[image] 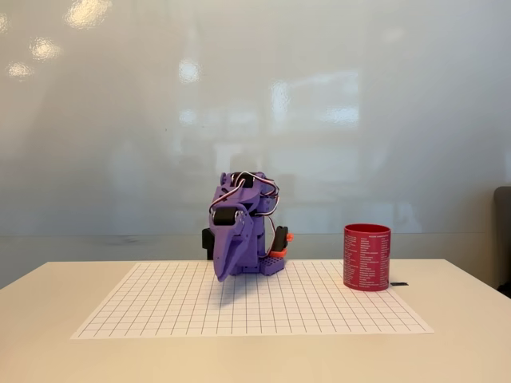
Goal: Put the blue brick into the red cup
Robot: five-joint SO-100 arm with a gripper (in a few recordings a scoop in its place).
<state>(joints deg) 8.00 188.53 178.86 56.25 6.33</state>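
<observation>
Trouble would likely come at the red cup point(366, 257), upright at the grid sheet's point(160, 311) right edge: a careless swing could topple it. The purple gripper point(226, 270) hangs folded by its base, jaws shut. The blue brick's whereabouts cannot be told.

A white sheet ruled with a square grid point(239, 307) lies flat on a pale cream table point(64, 351), set before a glossy white wall point(120, 120) catching blurred reflections of ceiling lights.
</observation>
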